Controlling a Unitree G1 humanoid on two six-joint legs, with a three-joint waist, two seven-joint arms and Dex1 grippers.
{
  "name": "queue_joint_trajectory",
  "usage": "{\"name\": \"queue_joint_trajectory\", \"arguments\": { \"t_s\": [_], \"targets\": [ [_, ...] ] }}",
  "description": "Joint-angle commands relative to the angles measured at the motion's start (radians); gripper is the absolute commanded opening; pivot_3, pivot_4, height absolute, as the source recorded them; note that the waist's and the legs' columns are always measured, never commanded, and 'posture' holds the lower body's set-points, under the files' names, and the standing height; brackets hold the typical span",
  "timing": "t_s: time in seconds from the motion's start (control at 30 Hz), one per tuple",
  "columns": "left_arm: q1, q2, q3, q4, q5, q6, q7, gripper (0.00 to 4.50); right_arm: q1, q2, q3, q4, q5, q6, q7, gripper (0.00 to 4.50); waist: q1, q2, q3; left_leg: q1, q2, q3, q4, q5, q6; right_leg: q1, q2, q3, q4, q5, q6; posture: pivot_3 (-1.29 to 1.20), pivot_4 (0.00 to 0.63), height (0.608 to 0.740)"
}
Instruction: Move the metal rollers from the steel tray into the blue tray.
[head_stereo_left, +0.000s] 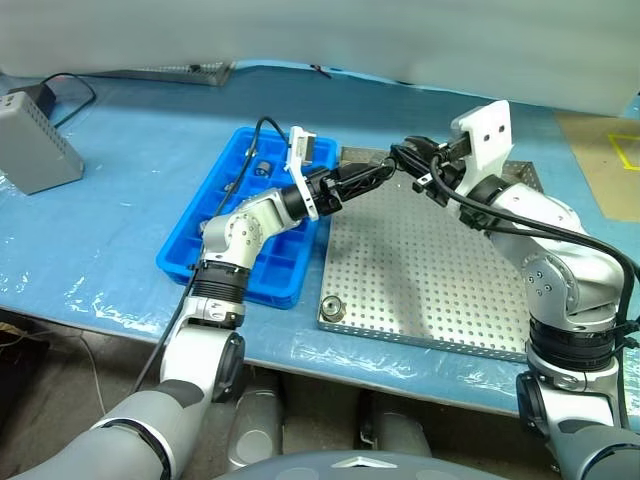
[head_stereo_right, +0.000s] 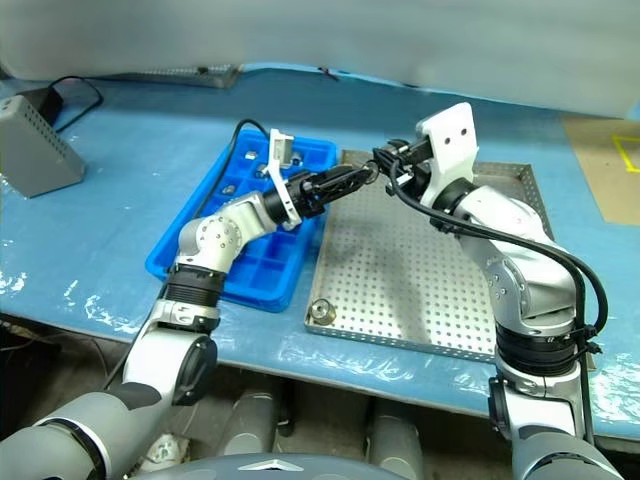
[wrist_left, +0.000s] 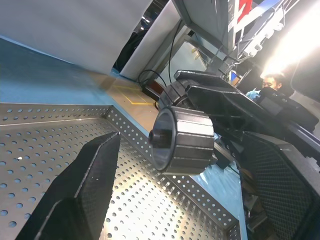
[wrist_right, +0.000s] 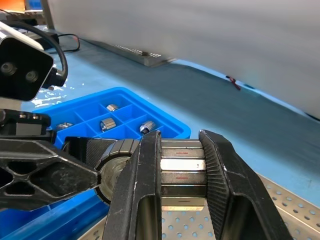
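The right gripper (wrist_right: 181, 172) has its jaws clamped on a metal roller (wrist_right: 182, 170) above the steel tray (head_stereo_left: 430, 270). The left gripper (wrist_left: 170, 150) has its jaws spread wide around another roller. The right wrist view shows four rollers (wrist_right: 107, 124) lying in the blue tray (wrist_right: 165, 122).

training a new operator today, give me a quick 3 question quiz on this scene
1. True or false: the right gripper is shut on a metal roller.
2. Where does a lone roller lie in the steel tray? A) near corner towards the blue tray B) far corner C) centre
3. Fill in: the left gripper is ____, its fingers either side of a second roller.

Key: 1 true. 2 A. 3 open. Some rollers already sit in the blue tray.
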Motion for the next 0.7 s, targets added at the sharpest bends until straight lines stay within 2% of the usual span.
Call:
{"name": "queue_joint_trajectory", "arguments": {
  "t_s": [0.03,0.3,0.43,0.7],
  "targets": [
    [-0.025,-0.005,0.007,-0.018,-0.014,-0.011,-0.005,4.06,-0.002,0.009,-0.006,-0.068,0.025,0.000,-0.002,0.73,0.000,0.000,0.000,0.000,0.000,0.000,0.000,0.000,0.000,0.000,0.000,0.000,0.000,0.000,0.000,-0.02,0.150,0.740],
    [-0.026,-0.014,-0.002,-0.002,0.010,-0.033,0.007,4.06,-0.009,0.020,-0.007,-0.071,0.023,0.006,-0.021,0.73,-0.001,0.000,0.000,0.000,0.000,0.000,0.000,0.000,0.000,0.000,0.000,0.000,0.000,0.000,0.000,-0.03,0.150,0.740],
    [-0.029,-0.017,-0.002,-0.002,0.013,-0.035,0.013,3.17,-0.007,0.018,-0.009,-0.070,0.022,0.005,-0.026,0.73,-0.001,0.000,0.000,0.000,0.000,0.000,0.000,0.000,0.000,0.000,0.000,0.000,0.000,0.000,0.000,-0.03,0.150,0.740],
    [-0.032,-0.014,0.002,-0.007,0.010,-0.027,0.018,3.17,-0.011,0.019,-0.008,-0.061,0.016,-0.002,-0.033,0.73,-0.001,0.000,0.000,0.000,0.000,0.000,0.000,0.000,0.000,0.000,0.000,0.000,0.000,0.000,0.000,-0.03,0.150,0.740]
  ]
}}
